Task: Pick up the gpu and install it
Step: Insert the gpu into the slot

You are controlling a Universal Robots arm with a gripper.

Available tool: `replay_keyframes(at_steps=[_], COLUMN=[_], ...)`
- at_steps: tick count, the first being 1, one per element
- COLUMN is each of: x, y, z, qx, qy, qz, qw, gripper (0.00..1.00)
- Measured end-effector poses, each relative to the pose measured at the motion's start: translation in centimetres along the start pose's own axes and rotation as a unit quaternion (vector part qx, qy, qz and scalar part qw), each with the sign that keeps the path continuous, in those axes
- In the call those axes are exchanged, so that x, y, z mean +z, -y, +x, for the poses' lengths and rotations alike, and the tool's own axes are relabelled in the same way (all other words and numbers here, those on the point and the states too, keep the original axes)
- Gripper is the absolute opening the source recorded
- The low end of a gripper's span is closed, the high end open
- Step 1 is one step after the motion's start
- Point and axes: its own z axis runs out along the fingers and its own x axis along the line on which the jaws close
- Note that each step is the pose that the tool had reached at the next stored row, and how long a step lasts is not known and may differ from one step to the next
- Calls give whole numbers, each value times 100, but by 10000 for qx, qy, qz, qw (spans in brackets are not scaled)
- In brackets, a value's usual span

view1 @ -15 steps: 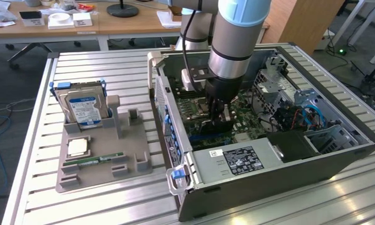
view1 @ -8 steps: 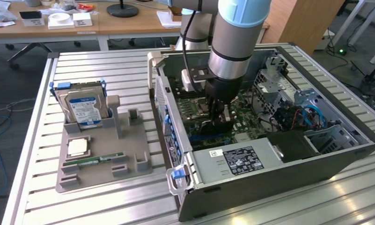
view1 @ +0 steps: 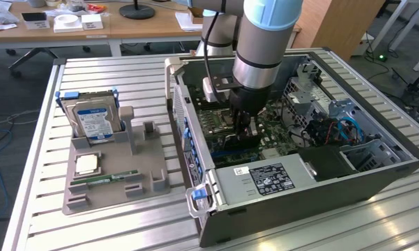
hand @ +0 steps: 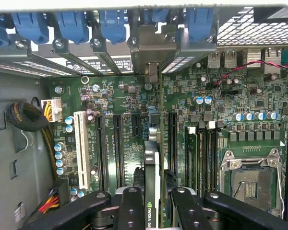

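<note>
Ribbed silvery metal bench (view1: 42,219) carrying open grey steel computer case (view1: 321,183). Black two-fingered gripper (hand: 152,201) clamped on thin, flat dark gpu (hand: 152,167), edge-on above glossy green motherboard (hand: 115,110).

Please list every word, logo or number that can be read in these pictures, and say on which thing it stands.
"NVIDIA" logo, cut off, partly legible: on the thin dark card with a green-white edge label, the gpu, between the black gripper fingers.
Black label on the grey metal power supply box: print too small.
Blue-white label on the silver hard drive: too small.
</note>
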Motion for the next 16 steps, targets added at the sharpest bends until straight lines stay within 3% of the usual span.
replay_keyframes(at_steps=[16], x=[53], y=[-4], z=[0], qx=[0], qy=[0], qz=[2], qw=[10000], gripper=[26])
